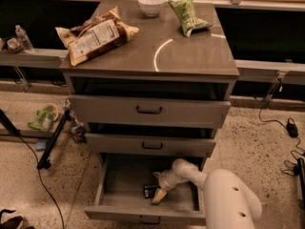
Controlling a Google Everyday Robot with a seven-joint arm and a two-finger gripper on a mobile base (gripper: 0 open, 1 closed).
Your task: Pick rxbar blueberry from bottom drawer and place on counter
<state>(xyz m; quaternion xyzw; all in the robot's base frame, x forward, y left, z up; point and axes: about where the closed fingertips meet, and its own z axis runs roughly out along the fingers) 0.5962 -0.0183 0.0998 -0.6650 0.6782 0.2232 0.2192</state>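
Observation:
The bottom drawer (114, 209) stands pulled open under two grey drawers. A small dark blue rxbar blueberry (150, 191) lies flat on its floor, near the middle. My white arm reaches down into the drawer from the lower right, and my gripper (159, 195) is right beside the bar, its pale fingertip touching or nearly touching the bar's right end. The grey-brown counter (157, 46) is the cabinet's top, with a curved light reflection.
On the counter lie a large brown-and-white chip bag (95, 35), a white bowl (151, 5) and a green snack bag (189, 15). A dark tripod leg (55, 137) and cables cross the floor at left. A water bottle (23, 37) stands on the left ledge.

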